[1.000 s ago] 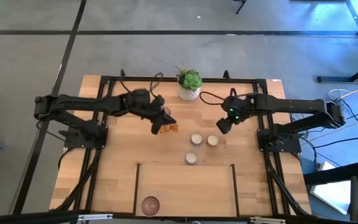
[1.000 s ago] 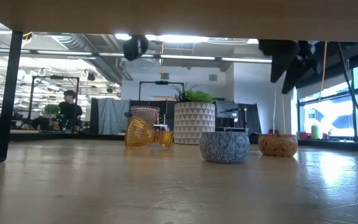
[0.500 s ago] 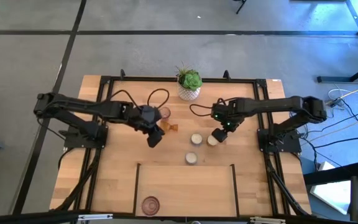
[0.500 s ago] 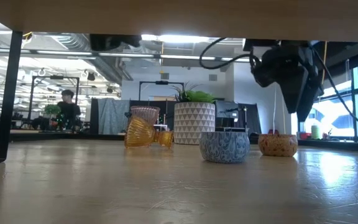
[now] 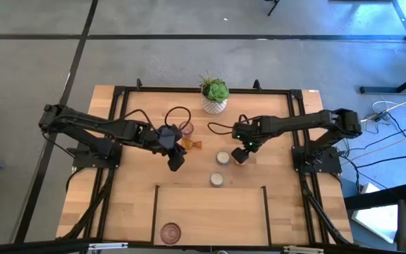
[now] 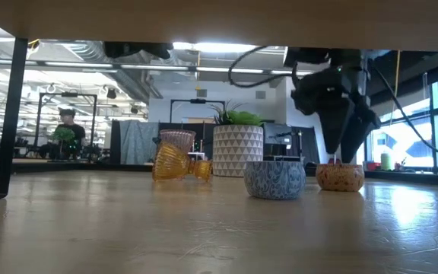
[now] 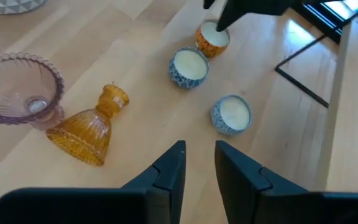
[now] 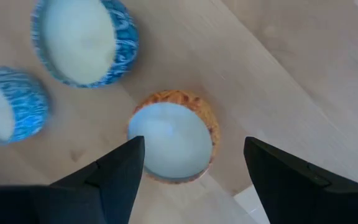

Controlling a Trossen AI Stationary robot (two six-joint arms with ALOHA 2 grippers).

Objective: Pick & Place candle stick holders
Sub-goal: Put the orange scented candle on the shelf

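Observation:
Three cream-filled holders stand mid-table: one orange-walled (image 8: 173, 143), two blue-patterned (image 5: 222, 157) (image 5: 217, 179). An amber glass holder (image 7: 92, 127) lies on its side beside an upright pink glass one (image 7: 20, 93). A second pink holder (image 5: 170, 231) sits at the near edge. My right gripper (image 8: 191, 155) is open just above the orange-walled holder (image 6: 339, 176), a finger on either side, apart from it. My left gripper (image 7: 199, 163) is open by a narrow gap and empty, on the near side of the amber holder.
A green plant in a white patterned pot (image 5: 215, 99) stands at the far edge, behind the holders. A raised wooden shelf on black legs stands over the near part of the table. A black frame (image 5: 122, 90) runs along the table's sides.
My right gripper has moved toward the table's left and near edges and come down over the orange-walled holder. My left gripper has drawn back from the amber holder toward the near edge. The holders have not moved.

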